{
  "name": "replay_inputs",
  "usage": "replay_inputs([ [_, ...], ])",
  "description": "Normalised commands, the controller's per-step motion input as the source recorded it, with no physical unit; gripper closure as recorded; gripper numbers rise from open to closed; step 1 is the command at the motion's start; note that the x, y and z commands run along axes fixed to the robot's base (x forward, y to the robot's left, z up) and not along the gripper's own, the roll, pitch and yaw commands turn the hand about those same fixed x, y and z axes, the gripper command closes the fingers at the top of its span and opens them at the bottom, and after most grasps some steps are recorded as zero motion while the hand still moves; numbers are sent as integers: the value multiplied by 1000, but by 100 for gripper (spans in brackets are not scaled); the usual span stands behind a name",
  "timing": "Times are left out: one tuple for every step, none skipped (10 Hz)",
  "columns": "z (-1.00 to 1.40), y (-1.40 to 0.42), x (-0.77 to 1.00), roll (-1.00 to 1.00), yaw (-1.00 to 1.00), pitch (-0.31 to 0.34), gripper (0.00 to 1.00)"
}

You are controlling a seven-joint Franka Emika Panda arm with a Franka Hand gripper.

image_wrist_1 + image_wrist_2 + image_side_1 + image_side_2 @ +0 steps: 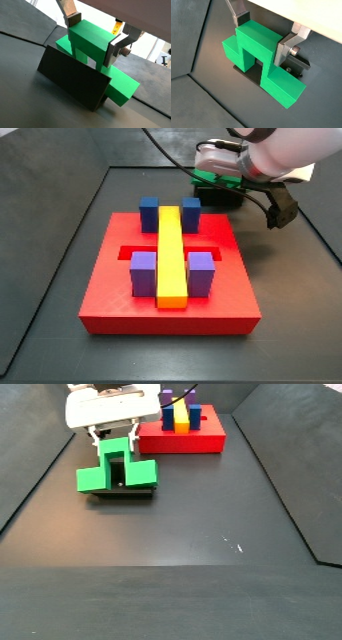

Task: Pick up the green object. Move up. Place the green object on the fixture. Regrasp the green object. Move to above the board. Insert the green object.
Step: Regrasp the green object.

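While the gripper (pixel 264 32) clamps its silver fingers (pixel 290 46) on the raised middle cube of the green object (pixel 261 62), that piece sits on the fixture (pixel 73 79), its ends overhanging the bracket's edges. Well apart stands the board (pixel 167 288), with open dark floor (pixel 201 524) around the fixture.

Both wrist views sit close to the gripper (pixel 93 42), one looking down and the other across past its fingers at the green object (pixel 261 55) on the fixture (pixel 73 80), which fills the frame centre. A side view looks down steeply from near the board (pixel 167 278), which dominates mid-frame, with the gripper (pixel 221 183) in the upper right. A side view from farther back, facing along the floor, shows the board (pixel 187 434) at the top and the gripper (pixel 114 429) at upper left.
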Motion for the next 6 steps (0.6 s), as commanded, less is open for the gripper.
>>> replay_inputs([
  [0, 0, 0, 0, 0, 0, 100],
  [0, 0, 0, 0, 0, 0, 100],
  [0, 0, 0, 0, 0, 0, 100],
  [0, 0, 0, 0, 0, 0, 100],
  [0, 0, 0, 0, 0, 0, 100],
  [0, 0, 0, 0, 0, 0, 100],
])
